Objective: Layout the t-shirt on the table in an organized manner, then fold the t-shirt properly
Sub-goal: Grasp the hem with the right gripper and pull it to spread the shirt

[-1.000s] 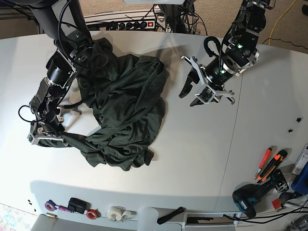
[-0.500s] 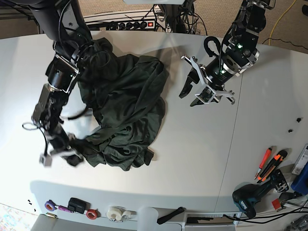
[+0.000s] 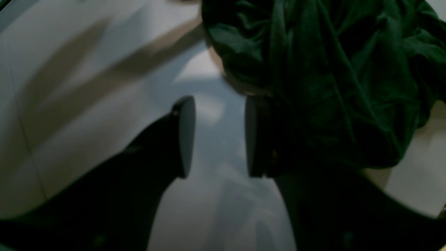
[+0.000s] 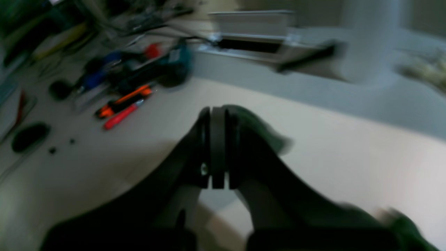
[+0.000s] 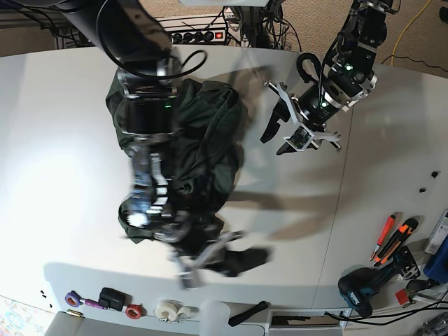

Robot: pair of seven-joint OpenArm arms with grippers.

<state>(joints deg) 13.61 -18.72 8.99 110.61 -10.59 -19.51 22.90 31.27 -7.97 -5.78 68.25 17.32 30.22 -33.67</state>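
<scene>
T-shirt [image 5: 189, 140], dark green, bunched in a crumpled heap on the white worktop [image 5: 63, 126], left of middle in the base view; folds overlap, no sleeve laid flat. One dark strip of the cloth stretches from the heap's near edge toward the front of the worktop. Right pincer [image 5: 187, 269] sits at the end of that strip, blurred in the base view; in the right wrist view its jaws are pressed together [image 4: 217, 146] with dark green cloth trailing beside and below them, so it appears clamped on the t-shirt. Right arm reaches across the top of the heap and covers part of it. Left pincer [image 5: 297, 133] hangs above bare worktop just beside the heap's right edge, apart from the cloth; in the left wrist view its jaws stand wide [image 3: 217, 136], nothing between them, the shirt's edge close by one finger. Along the front edge: tape rolls [image 5: 168, 309] and a black handle [image 5: 248, 313]. At the front right corner: a red tool [image 5: 383, 236], an orange and black knife [image 5: 399, 238], a teal drill [image 5: 364, 287].
</scene>
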